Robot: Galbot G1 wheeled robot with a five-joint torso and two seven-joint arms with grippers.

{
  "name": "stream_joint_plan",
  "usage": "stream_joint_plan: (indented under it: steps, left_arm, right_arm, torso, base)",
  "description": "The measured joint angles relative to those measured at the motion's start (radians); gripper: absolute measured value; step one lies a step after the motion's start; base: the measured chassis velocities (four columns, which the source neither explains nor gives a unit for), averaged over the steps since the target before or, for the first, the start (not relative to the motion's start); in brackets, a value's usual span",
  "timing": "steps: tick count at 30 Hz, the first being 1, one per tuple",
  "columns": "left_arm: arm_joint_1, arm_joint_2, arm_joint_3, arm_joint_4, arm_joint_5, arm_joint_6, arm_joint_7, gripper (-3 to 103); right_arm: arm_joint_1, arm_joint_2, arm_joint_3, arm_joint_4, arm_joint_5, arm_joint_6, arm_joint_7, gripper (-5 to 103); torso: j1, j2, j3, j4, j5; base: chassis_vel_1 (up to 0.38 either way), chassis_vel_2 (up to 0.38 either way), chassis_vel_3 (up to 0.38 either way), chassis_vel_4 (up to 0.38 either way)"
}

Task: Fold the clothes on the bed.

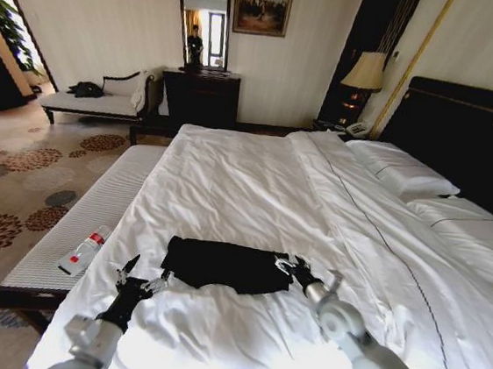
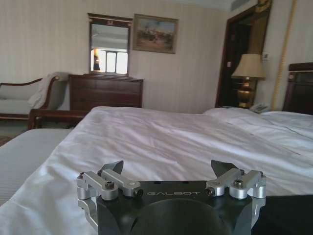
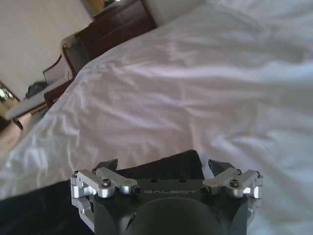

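The clothes (image 1: 220,265), a black top lying flat in a compact rectangle, rest on the white duvet of the bed (image 1: 255,185) near its foot. My left gripper (image 1: 143,278) hovers open just off the top's left edge, with the duvet ahead of it in the left wrist view (image 2: 168,169) and a strip of black cloth (image 2: 288,215) beside it. My right gripper (image 1: 291,264) is at the top's right edge. Its jaws stand open over the dark fabric (image 3: 39,210) and hold nothing (image 3: 164,164).
A white-cushioned bench (image 1: 93,212) runs along the bed's left side with a bottle (image 1: 85,250) on it. Pillows (image 1: 407,170) and the dark headboard (image 1: 473,129) are at the right. A chaise (image 1: 97,98), dresser (image 1: 200,96) and lamp (image 1: 366,71) stand by the far wall.
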Motion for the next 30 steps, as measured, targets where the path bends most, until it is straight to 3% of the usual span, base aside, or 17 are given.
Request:
stream_joint_plan:
  steps: [3, 7, 22, 30]
  left_arm:
    - [0.041, -0.006, -0.008, -0.003, 0.028, -0.023, 0.023, 100]
    - [0.043, -0.006, -0.008, -0.003, 0.03, -0.024, 0.025, 100]
    - [0.038, -0.004, -0.008, -0.003, 0.026, -0.022, 0.024, 100]
    - [0.037, -0.004, -0.007, -0.003, 0.025, -0.02, 0.023, 100]
  right_arm:
    - [-0.021, 0.025, 0.088, -0.01, 0.123, -0.059, -0.011, 100]
    - [-0.019, 0.032, 0.108, -0.044, 0.169, -0.091, -0.023, 100]
    - [0.059, 0.081, 0.028, -0.17, 0.208, -0.157, -0.083, 100]
    - [0.077, 0.098, -0.025, -0.19, 0.169, -0.163, -0.091, 100]
  torso:
    - [0.0, 0.0, 0.0, 0.0001, 0.0002]
    - [0.0, 0.0, 0.0, 0.0, 0.0001]
    - [0.0, 0.0, 0.0, 0.0, 0.0]
    - [0.0, 0.0, 0.0, -0.0001, 0.0]
  base:
    - [0.0, 0.0, 0.0, 0.0]
    - [0.0, 0.0, 0.0, 0.0]
    - [0.0, 0.0, 0.0, 0.0]
    - [0.0, 0.0, 0.0, 0.0]
